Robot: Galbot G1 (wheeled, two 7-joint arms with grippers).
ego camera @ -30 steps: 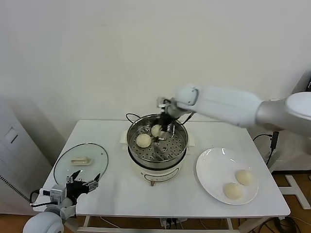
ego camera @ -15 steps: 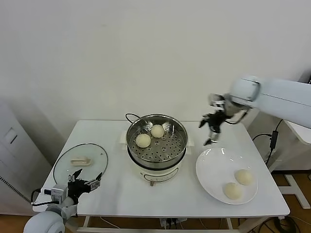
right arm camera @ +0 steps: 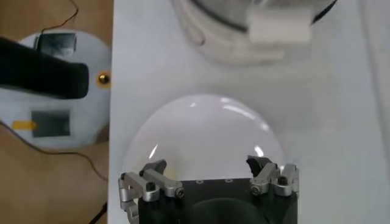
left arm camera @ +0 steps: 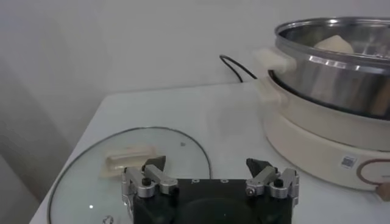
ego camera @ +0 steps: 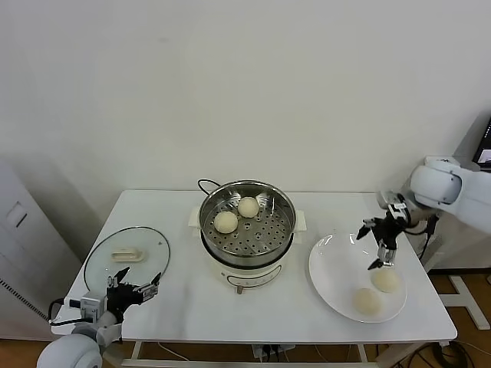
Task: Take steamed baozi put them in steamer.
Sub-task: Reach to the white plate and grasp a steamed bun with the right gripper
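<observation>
**Two buns steamed-in, two left on the plate: lining up the third pick**

Starting at my left, the left gripper (ego camera: 132,292) is parked low off the table's front corner, jaws spread wide and holding nothing. Just beyond it lies the flat round glass lid with its cream handle (ego camera: 127,255), resting on the white table (ego camera: 184,299).

In the middle stands the round shiny stainless-steel steamer on its white electric base (ego camera: 248,270). Two smooth cream-white steamed baozi sit on its perforated tray: one toward the left (ego camera: 225,221) and one nearer the back rim (ego camera: 248,206), close together but not clearly touching.

To the right is the large white round plate (ego camera: 326,264), carrying the other two buns: one toward the far right (ego camera: 385,280), one nearer the front edge (ego camera: 368,300). My right gripper (ego camera: 375,244) hangs above the plate's rear portion, fingers fully apart and empty, still well above the farther bun.

I judge the step in hand to be the reach for that bun. To do it well, I'd centre the open jaws squarely over its dome, descend straight, and close gently; soft dough will likely dent or slip under a hard or off-centre squeeze. I'd also keep clear of its neighbour.
</observation>
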